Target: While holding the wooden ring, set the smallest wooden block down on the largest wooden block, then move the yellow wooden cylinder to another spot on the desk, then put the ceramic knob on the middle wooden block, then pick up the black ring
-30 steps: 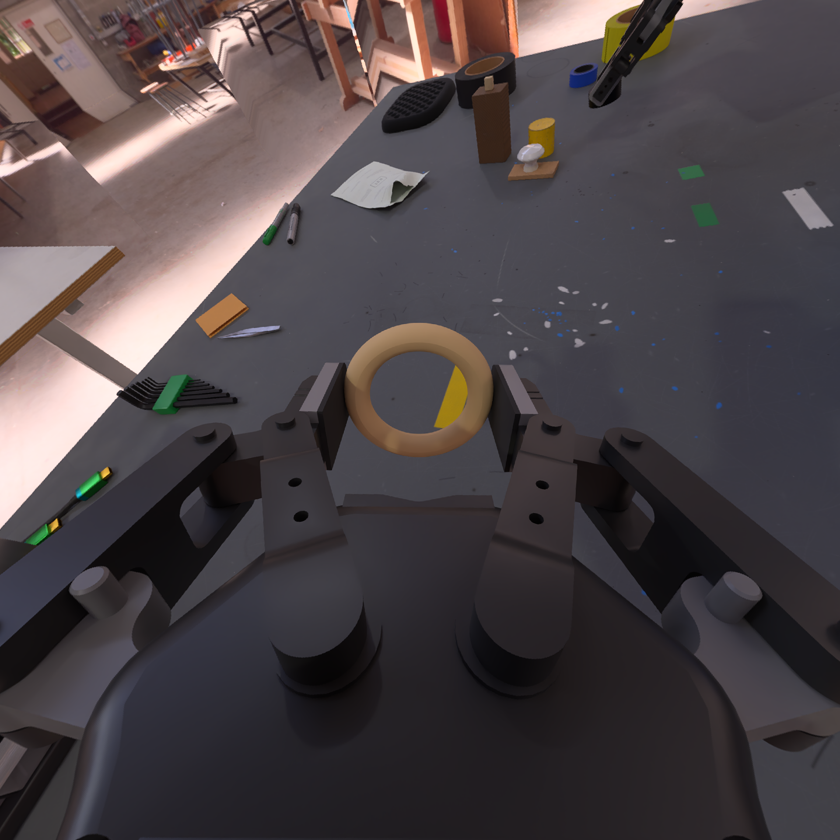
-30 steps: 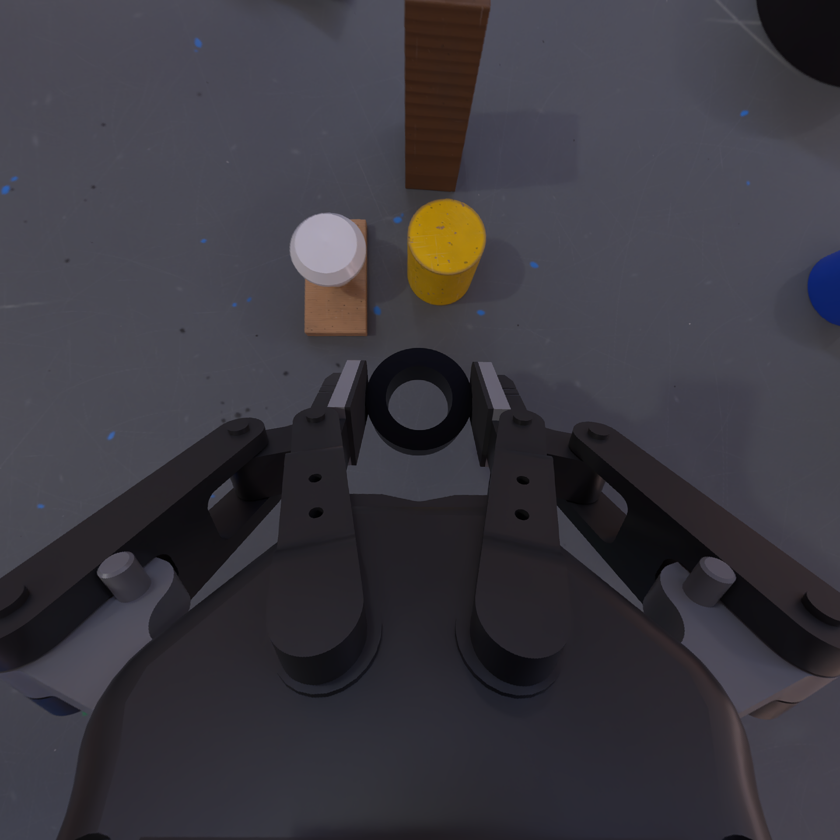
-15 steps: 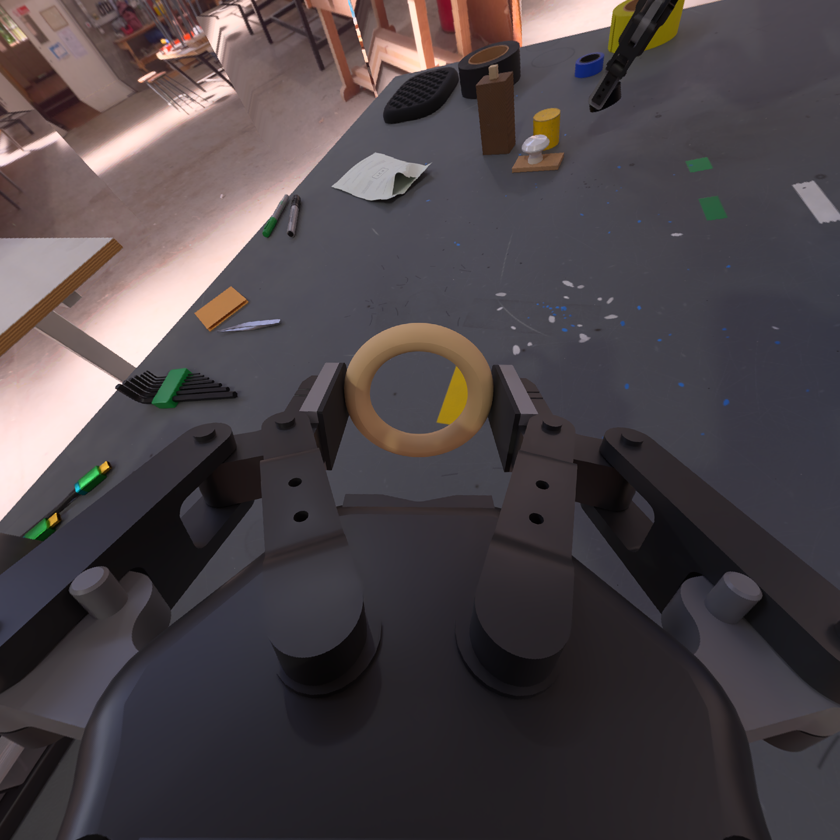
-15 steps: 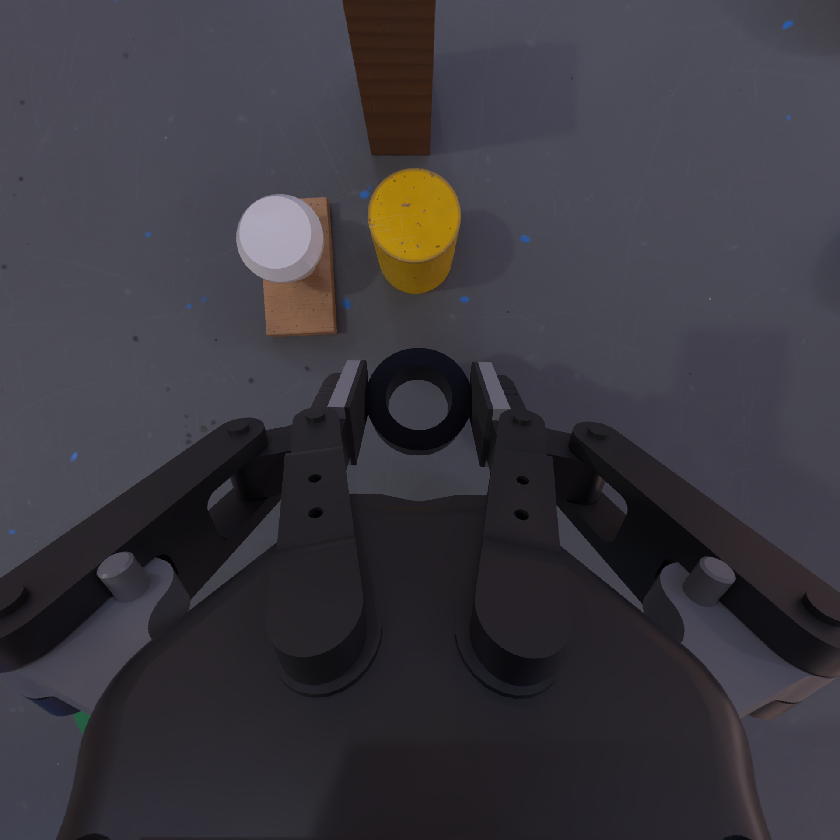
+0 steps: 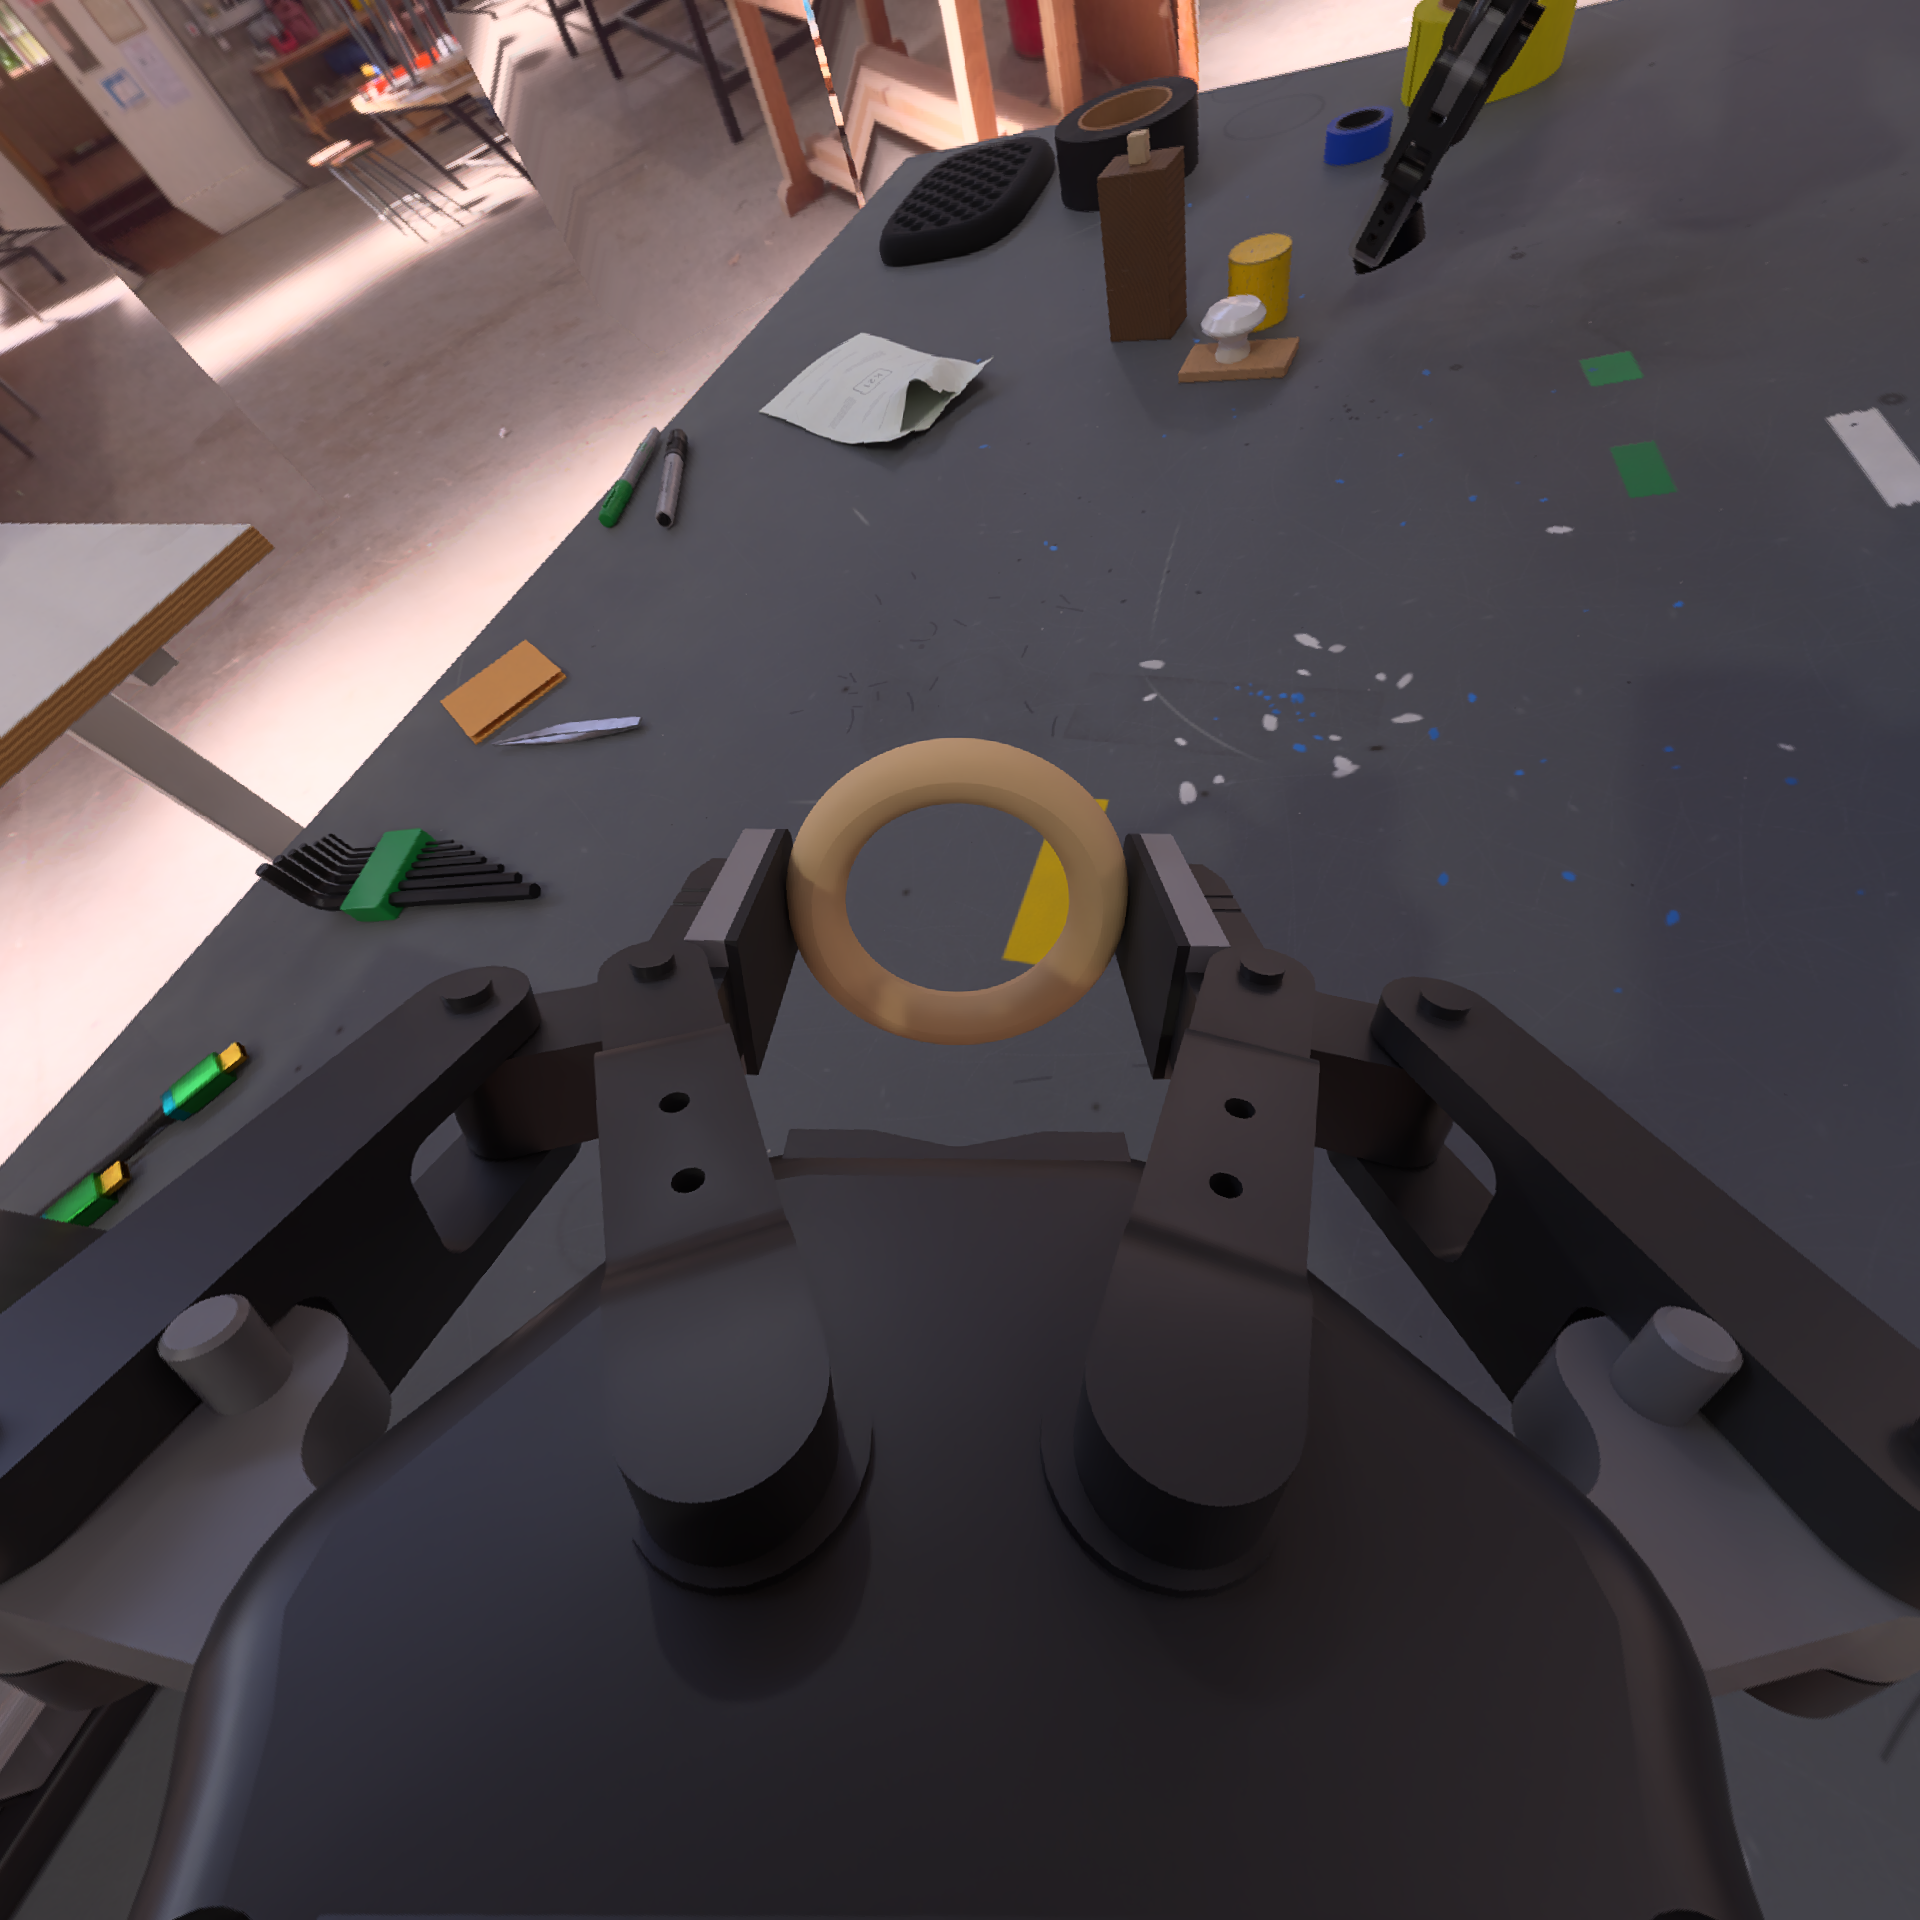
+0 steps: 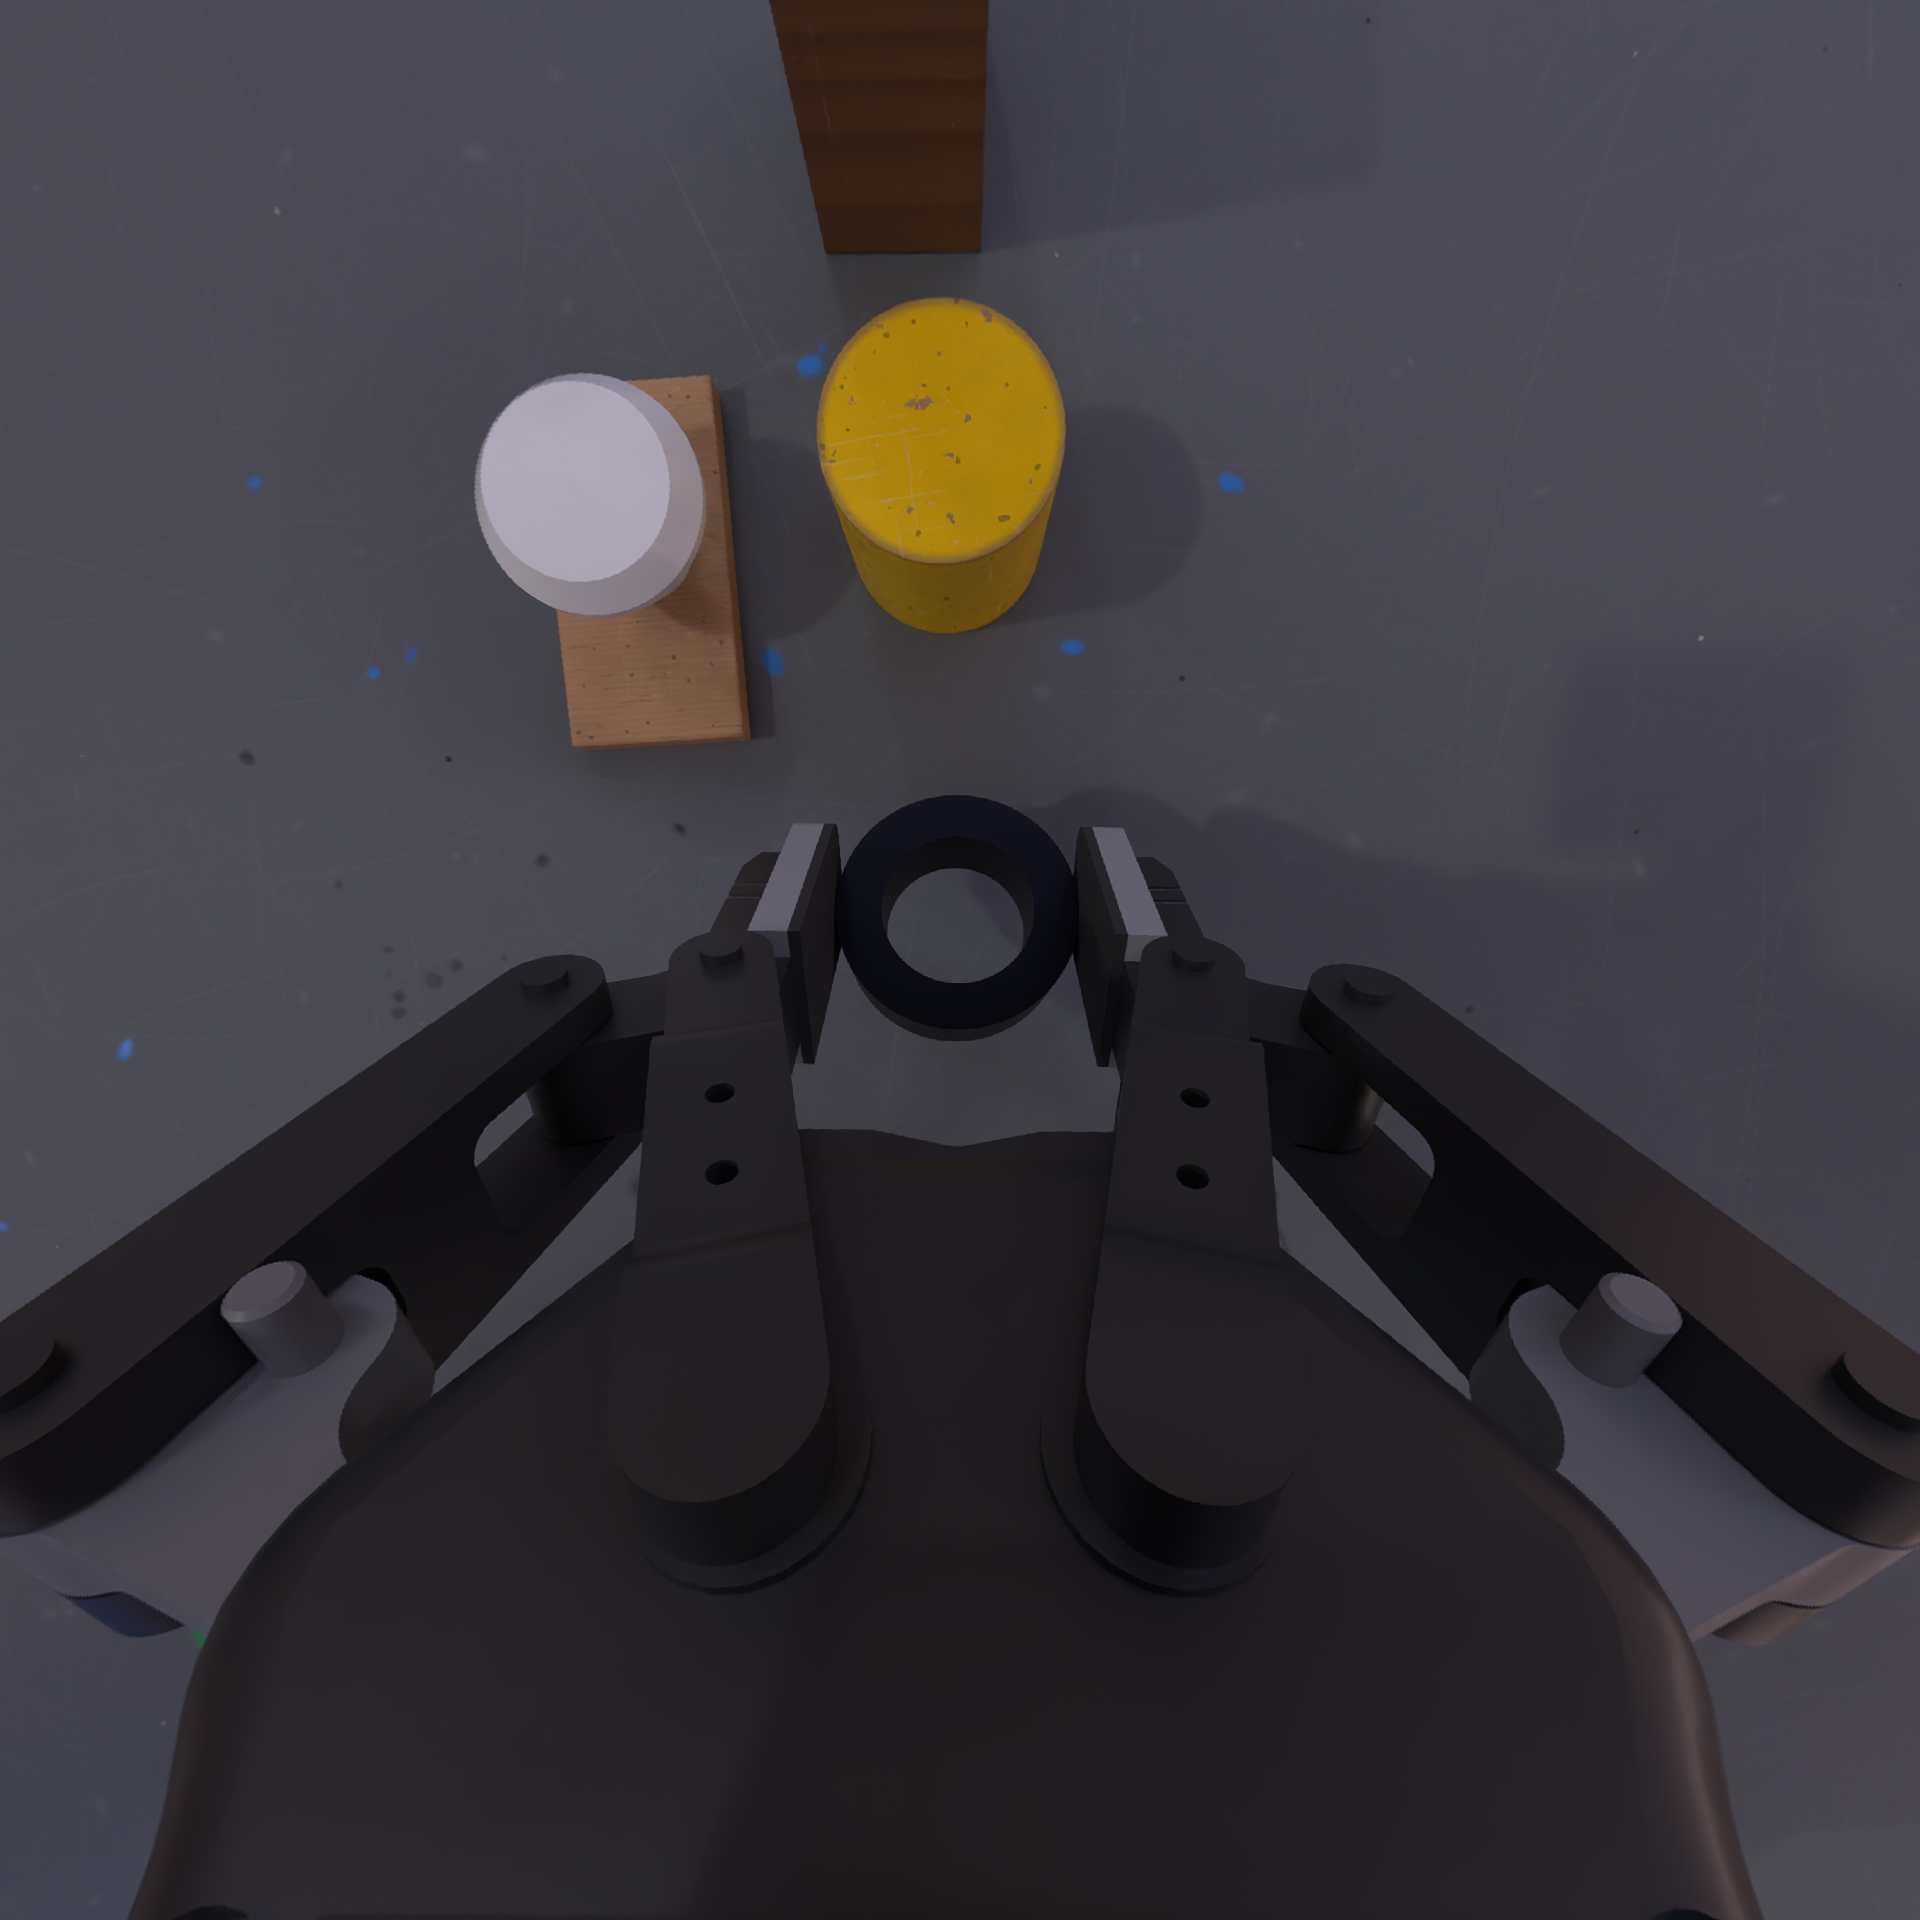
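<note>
My left gripper (image 5: pixel 956 914) is shut on the tan wooden ring (image 5: pixel 831 914) and holds it above the desk. Far ahead stands the tall dark block (image 5: pixel 1143 249) with the smallest block (image 5: pixel 1140 145) on top. Beside it are the yellow cylinder (image 5: pixel 1259 275) and the white ceramic knob (image 5: pixel 1232 322) on the flat light block (image 5: pixel 1242 362). My right gripper (image 6: pixel 956 925) is shut on the black ring (image 6: pixel 862 935), just in front of the cylinder (image 6: pixel 940 468), the knob (image 6: pixel 582 494) on its block (image 6: pixel 655 675), and the tall block (image 6: pixel 894 125). It also shows in the left wrist view (image 5: pixel 1392 223).
A black tape roll (image 5: pixel 1127 125), a black mesh pad (image 5: pixel 961 197), blue tape (image 5: pixel 1358 133) and a yellow roll (image 5: pixel 1517 42) sit at the far end. Paper (image 5: pixel 873 390), markers (image 5: pixel 649 478), hex keys (image 5: pixel 395 873) and an orange pad (image 5: pixel 504 688) lie along the desk's left edge.
The right gripper has moved with the black ring; the knob, cylinder and blocks now look larger and nearer in its view. The left gripper has drifted slightly forward, still holding the wooden ring.
</note>
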Robot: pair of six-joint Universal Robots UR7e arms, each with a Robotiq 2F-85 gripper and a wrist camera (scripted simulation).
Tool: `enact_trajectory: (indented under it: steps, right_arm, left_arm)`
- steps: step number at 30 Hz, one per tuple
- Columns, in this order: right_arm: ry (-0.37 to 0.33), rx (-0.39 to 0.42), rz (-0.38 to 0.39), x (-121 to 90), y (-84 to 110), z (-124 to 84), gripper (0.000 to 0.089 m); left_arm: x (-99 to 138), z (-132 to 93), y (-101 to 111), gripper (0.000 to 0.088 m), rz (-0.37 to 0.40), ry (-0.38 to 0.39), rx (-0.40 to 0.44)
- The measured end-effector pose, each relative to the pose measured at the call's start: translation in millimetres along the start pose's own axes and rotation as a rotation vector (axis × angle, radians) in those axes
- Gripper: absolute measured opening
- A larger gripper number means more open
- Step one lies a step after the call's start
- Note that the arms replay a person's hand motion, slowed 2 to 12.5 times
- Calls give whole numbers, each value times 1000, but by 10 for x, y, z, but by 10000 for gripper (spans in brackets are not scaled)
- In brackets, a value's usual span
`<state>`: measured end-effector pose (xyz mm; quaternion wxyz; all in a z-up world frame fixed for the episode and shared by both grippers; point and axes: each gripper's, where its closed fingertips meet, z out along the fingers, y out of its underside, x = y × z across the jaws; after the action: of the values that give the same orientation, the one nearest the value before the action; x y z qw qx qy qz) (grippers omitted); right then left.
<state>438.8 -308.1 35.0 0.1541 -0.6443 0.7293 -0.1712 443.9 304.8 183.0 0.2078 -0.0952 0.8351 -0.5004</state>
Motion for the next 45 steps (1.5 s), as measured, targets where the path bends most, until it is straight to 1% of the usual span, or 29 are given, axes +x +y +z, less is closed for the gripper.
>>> enact_trajectory:
  steps: [11,17,23,30,34,40,45]
  right_arm:
    - [4,-74,9,7,49,80,401]
    - [2,-100,18,13,53,98,401]
    - [1,-147,14,25,85,106,401]
    - [-19,-200,10,7,123,102,401]
    - [-33,-207,9,-11,114,95,401]
    - [-25,-231,-6,-10,139,81,401]
    - [-33,-252,-7,-35,168,67,401]
  left_arm:
    - [0,21,21,548,2,2,-11]
    - [-4,23,25,548,1,1,-12]
    - [-7,24,25,548,0,1,-12]
    - [-8,25,28,548,0,1,-14]
    - [-7,24,27,548,1,0,-14]
    - [-5,19,23,548,1,0,-12]
    - [-1,14,17,548,3,0,-11]
